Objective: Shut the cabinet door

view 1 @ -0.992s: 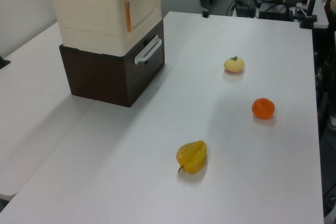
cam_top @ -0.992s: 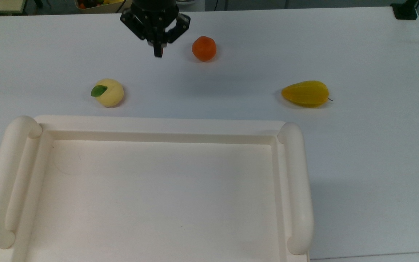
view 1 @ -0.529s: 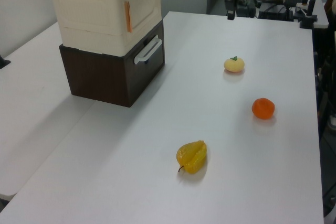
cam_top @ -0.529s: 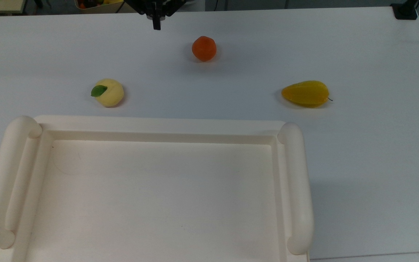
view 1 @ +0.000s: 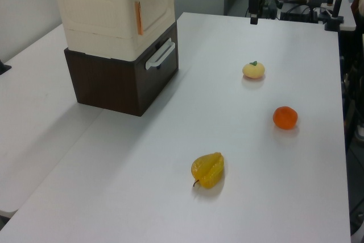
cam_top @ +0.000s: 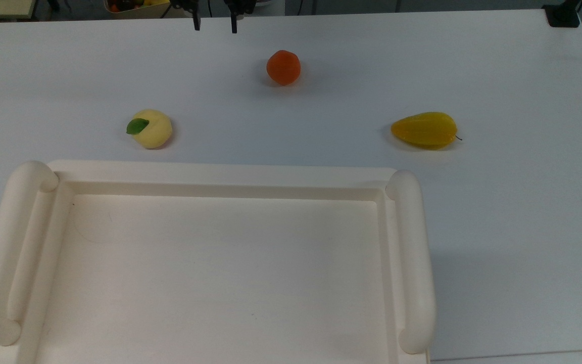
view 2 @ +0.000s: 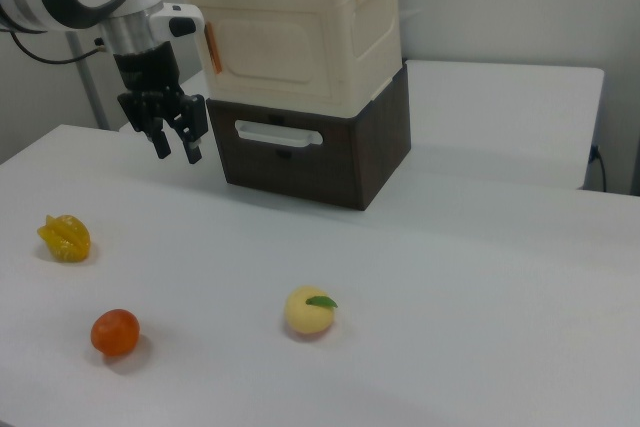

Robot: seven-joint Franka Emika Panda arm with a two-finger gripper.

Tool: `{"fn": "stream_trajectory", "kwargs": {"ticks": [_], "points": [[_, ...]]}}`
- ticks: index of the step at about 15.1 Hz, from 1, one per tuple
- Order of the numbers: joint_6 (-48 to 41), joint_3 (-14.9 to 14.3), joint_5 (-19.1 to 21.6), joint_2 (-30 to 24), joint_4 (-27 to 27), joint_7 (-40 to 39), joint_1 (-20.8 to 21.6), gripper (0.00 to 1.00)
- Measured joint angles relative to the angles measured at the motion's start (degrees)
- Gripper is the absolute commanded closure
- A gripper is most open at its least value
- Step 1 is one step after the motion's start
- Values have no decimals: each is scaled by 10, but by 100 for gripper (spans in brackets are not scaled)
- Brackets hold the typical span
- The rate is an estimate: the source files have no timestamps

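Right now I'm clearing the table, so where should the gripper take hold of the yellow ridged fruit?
Probably its middle, coming down from above: the yellow ridged fruit lies flat with its long axis across the top view, so closing across its shorter width looks easiest.

We see even, bright, diffuse lighting with no harsh glare on the white table (cam_top: 498, 212). Shadows are soft: a faint one lies under the orange fruit (cam_top: 283, 67), just right of the gripper (cam_top: 215, 28) in the top view, and a broader pale one beside the cabinet (cam_top: 220, 263), well below it. The pictures look mildly soft and grainy throughout.
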Motion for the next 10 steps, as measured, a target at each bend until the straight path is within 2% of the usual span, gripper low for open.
{"fn": "stream_trajectory", "kwargs": {"ticks": [10], "points": [[-34, -5, 0, -18, -1, 0, -8, 0]]}}
